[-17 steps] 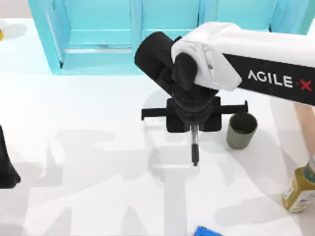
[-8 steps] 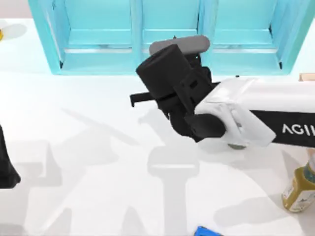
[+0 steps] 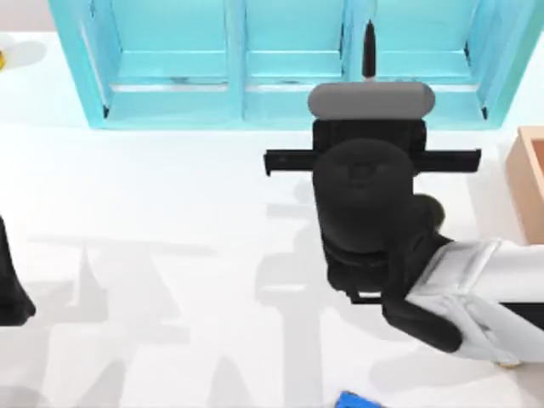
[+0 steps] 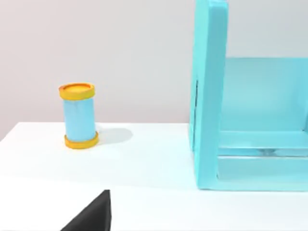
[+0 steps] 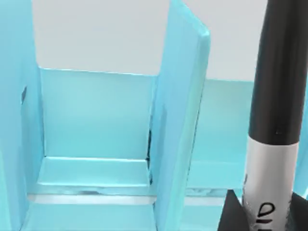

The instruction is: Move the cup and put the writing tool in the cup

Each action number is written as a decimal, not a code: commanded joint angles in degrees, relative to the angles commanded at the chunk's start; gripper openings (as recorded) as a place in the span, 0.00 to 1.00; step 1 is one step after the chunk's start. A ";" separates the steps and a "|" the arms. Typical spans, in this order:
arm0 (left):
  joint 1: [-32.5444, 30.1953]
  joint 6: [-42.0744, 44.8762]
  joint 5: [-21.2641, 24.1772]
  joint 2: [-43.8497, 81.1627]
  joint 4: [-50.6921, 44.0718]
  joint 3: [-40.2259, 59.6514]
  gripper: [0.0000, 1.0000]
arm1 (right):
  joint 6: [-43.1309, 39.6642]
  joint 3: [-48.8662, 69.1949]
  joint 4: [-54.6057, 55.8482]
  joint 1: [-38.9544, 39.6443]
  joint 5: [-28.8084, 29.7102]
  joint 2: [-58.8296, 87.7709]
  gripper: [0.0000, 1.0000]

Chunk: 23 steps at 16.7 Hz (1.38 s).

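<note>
Behind the white table [image 3: 153, 255] stands a turquoise shelf unit [image 3: 178, 68], before which the right gripper [image 3: 369, 85], closed on the marker [image 5: 276, 110], holds it aloft, so dropping it into the cup is judged still undone, while the left arm [image 3: 10, 289] sits parked at the table's left edge.

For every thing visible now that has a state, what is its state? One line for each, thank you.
marker: lifted off the table, held by the right gripper, tip pointing toward the blue shelf.
right gripper: shut on the marker, raised in front of the shelf.
blue shelf: standing at the table's back, open compartments.
yellow-capped can: upright on the table, untouched.
left arm: parked at the table's left edge.
</note>
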 joint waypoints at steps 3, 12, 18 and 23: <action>0.00 0.00 0.00 0.00 0.00 0.00 1.00 | -5.94 -6.58 13.19 1.33 5.99 -2.89 0.00; 0.00 0.00 0.00 0.00 0.00 0.00 1.00 | -13.23 -14.86 29.41 2.97 13.24 -6.46 0.00; 0.00 0.00 0.00 0.00 0.00 0.00 1.00 | -12.74 -14.54 29.40 1.65 12.14 -5.43 0.00; 0.00 0.00 0.00 0.00 0.00 0.00 1.00 | -11.57 -13.93 29.84 -0.95 9.54 -3.52 0.00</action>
